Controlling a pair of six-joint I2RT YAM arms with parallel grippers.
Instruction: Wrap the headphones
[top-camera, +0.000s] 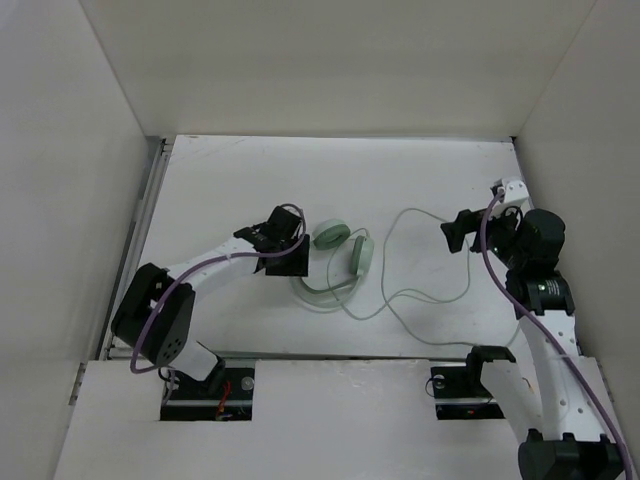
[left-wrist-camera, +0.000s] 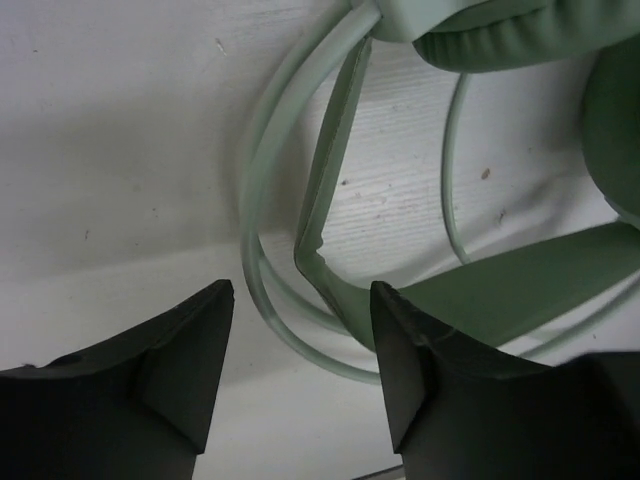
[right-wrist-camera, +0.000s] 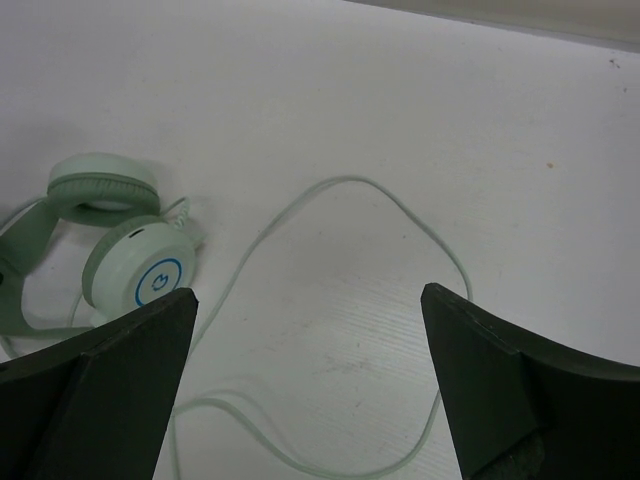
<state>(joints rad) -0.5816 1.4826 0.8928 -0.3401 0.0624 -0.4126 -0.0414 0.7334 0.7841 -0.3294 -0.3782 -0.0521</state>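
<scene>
Left claw (left-wrist-camera: 300, 345), left of centre in the top view, stands half spread astride the headphones' (top-camera: 345, 262) thin band (left-wrist-camera: 262, 130), not pinching it. Headphones lie mid-worktop (top-camera: 230, 180), with the cable (right-wrist-camera: 350, 181) looping rightward. Right claw (right-wrist-camera: 308, 330), at the right edge, is spread wide.

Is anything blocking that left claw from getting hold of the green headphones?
Nothing visible does. The left gripper hangs right over the headphones, with the headband's thin rails lying in the gap between its open fingers.
</scene>
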